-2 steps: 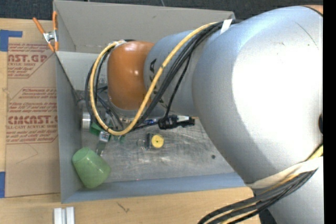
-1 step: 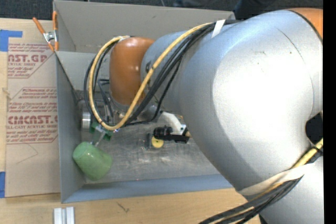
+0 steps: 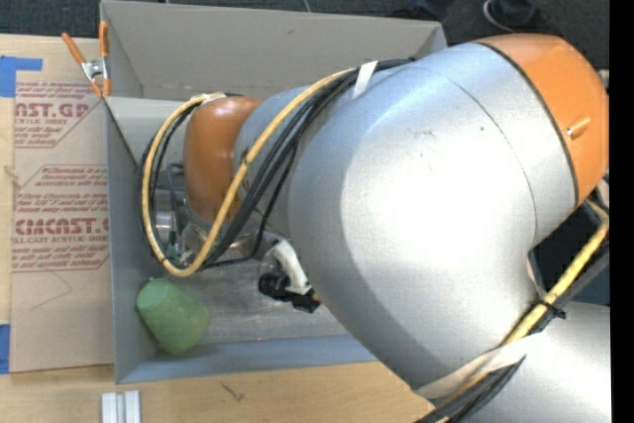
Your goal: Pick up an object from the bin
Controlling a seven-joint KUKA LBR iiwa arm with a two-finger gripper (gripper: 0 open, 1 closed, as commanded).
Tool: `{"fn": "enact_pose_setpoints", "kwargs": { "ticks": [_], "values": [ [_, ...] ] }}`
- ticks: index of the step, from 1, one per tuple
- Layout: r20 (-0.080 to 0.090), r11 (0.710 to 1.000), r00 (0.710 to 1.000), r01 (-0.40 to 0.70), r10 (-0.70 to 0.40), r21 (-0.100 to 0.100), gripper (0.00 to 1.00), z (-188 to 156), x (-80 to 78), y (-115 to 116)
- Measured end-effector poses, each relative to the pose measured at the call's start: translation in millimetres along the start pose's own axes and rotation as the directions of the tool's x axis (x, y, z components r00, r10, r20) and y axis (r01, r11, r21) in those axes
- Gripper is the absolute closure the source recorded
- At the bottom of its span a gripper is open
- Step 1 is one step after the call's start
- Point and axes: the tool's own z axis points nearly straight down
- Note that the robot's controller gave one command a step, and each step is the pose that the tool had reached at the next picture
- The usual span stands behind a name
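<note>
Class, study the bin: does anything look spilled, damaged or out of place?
Nothing stands out. A rounded green lump lies inside the walls in the bin's lower-left corner, whole and undisturbed. The arm covers most of the bin, so the rest cannot be judged.

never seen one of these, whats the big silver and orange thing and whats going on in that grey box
That is a robot arm, seen by one camera from above and slightly to one side; it reaches in from the right. The grey box is a metal bin it should pick something from. Its tip, under an orange cover and looped cables, is down at the bin's left side. On the floor lies a green lump in the near left corner; a small black and white piece shows by the arm. Whether it holds anything cannot be seen.
</note>
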Motion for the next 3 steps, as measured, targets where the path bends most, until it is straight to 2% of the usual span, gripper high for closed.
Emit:
{"fn": "enact_pose_setpoints", "kwargs": {
  "ticks": [1,2,3],
  "values": [
    [-0.004,1.0,1.0,0.002,-0.002,0.001,0.0,-1.4,-1.2,0.7],
    [-0.002,1.0,1.0,0.001,-0.001,-0.002,1.0,-2.7,-1.8,1.9],
    [-0.007,1.0,1.0,0.003,-0.003,0.003,1.0,-6.1,-1.4,1.9]
  ]
}}
